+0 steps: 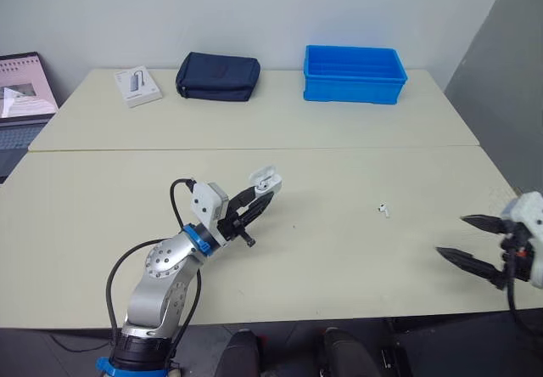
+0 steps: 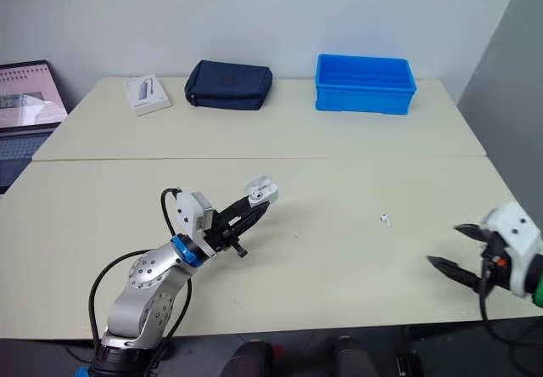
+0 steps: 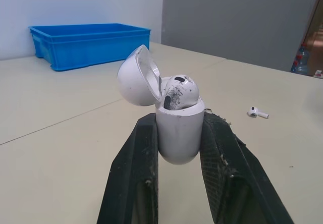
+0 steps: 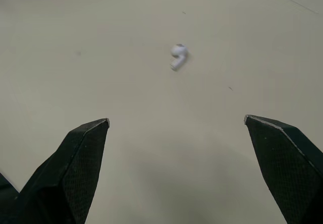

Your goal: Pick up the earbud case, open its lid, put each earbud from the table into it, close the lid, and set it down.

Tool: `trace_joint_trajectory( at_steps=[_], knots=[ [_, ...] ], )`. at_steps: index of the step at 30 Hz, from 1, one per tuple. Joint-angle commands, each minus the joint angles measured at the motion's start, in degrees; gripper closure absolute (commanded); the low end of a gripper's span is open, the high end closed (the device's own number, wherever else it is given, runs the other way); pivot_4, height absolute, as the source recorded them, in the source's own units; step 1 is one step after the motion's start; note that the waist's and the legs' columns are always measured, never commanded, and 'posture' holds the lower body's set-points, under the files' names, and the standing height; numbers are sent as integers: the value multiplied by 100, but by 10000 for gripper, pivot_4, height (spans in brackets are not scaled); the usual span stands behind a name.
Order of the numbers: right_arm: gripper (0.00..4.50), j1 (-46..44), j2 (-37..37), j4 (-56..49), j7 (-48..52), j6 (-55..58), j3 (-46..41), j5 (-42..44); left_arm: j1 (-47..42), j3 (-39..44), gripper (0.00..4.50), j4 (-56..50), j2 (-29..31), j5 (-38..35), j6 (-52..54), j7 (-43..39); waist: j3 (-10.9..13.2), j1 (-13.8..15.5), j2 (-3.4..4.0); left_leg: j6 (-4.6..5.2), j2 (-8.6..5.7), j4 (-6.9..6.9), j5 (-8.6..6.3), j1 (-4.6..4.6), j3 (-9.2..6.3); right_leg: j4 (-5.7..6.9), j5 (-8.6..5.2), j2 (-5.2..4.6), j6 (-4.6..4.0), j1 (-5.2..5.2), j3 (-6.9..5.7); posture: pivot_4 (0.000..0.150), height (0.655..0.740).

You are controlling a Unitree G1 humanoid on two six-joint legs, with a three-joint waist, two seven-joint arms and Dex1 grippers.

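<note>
The left pincer (image 1: 260, 199) is clenched on the case (image 3: 179, 135), gripping its lower body from both sides and holding it up off the counter (image 1: 339, 165), a little to the left of centre. The lid (image 3: 136, 77) is swung open to one side, and a seated bud (image 3: 180, 90) appears to sit in one of the wells. The loose bud (image 1: 385, 210) lies alone on the counter between the two arms. In the head views it is at about three o'clock from the case and at about ten o'clock from the right pincer (image 4: 175, 119). The right pincer hangs released, fingers spread wide, near the front right edge of the counter and apart from the bud. The right arm is plainly the nearer one, and its wrist view has the bud ahead, roughly centred between the two fingers. The bud's stem seems to run nearly along the pincer's line of approach, so across the line on which the fingers shut, with a slight slant. That should let them close on the narrow sides. The bud is small and smooth and will likely need a low, square approach, or it may skid away.
</note>
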Motion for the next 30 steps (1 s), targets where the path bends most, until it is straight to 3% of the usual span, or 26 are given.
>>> trace_joint_trajectory(
  at_steps=[1,5,10,14,18,27,30],
  knots=[
    [0,9,-76,85,162,-340,-240,-140,-89,-5,37446,-61,-9,8,-164,-38,0,0,0,0,0,-1,0,0,0,0,0,0,0,0,0,1500,7218],
    [0,-243,13,18,-26,-377,4,-123,-111,-17,37446,-37,-6,25,-168,-23,0,0,-1,0,0,-4,0,-4,-1,-2,0,0,1,-1,-1,1500,7218],
    [0,-1231,482,-16,-838,-160,1088,-196,-65,-62,37446,-103,-22,45,-142,15,2,-7,-3,0,0,-1,0,-3,-1,-1,2,1,4,0,-1,1500,7218],
    [0,-2153,1160,570,-1595,-373,2261,-868,-11,-119,37446,-152,-47,62,-136,27,2,-5,-3,0,-1,-3,0,-5,-1,-3,2,1,4,-2,0,1500,7218],
    [0,-2864,1783,1431,-2154,-775,2874,-1413,-6,-128,37446,-141,-39,62,-148,35,2,-2,-1,-1,-2,-3,0,-13,-2,-4,2,1,4,-7,-1,1500,7218],
    [0,-3162,2362,2504,-2528,-1056,3304,-1890,25,-95,37446,-50,-39,86,-270,4,1,3,2,0,-1,-3,0,-8,-3,5,3,1,4,-6,1,1500,7218],
    [5902,-3000,2381,2339,-2500,-926,3281,-1830,59,-65,37446,-50,-13,81,-299,-9,0,2,3,0,-1,-1,0,4,-3,15,3,2,4,0,2,1500,7218]
  ],
)
